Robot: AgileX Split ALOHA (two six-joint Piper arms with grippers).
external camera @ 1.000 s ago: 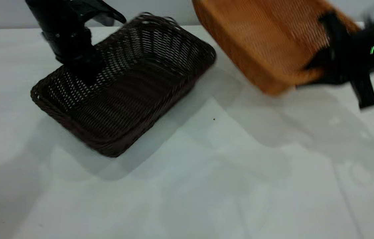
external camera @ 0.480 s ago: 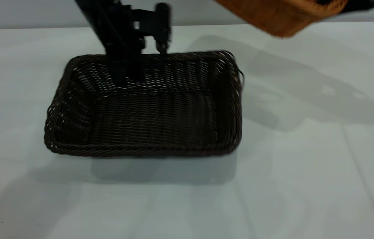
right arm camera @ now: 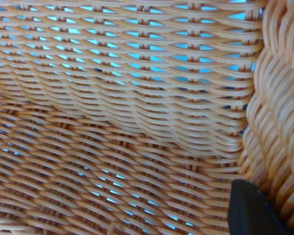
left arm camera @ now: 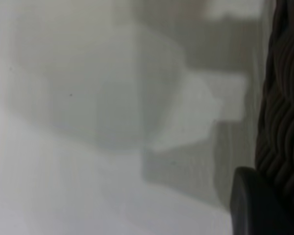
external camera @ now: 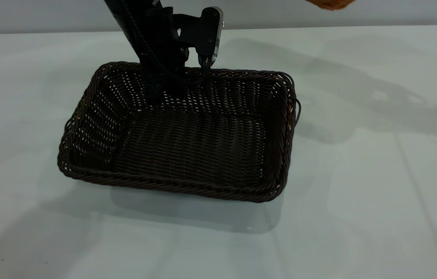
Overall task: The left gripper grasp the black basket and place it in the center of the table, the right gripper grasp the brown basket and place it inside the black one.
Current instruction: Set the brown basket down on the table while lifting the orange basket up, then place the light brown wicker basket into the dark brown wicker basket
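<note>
The black basket sits flat on the table near its middle. My left gripper stands at the basket's far rim, its silvery-edged finger outside the wall and the other jaw inside, shut on the rim. In the left wrist view one dark finger lies against the braided rim. The brown basket shows only as an orange sliver at the exterior view's top edge. Its weave fills the right wrist view, where one black finger of my right gripper presses by its rim.
Bare pale tabletop lies all round the black basket, with soft shadows to its right. The table's far edge meets a grey wall.
The black basket swung round, slid towards the table's middle and settled flat, held by the left gripper. The brown basket rose almost out of the exterior view.
</note>
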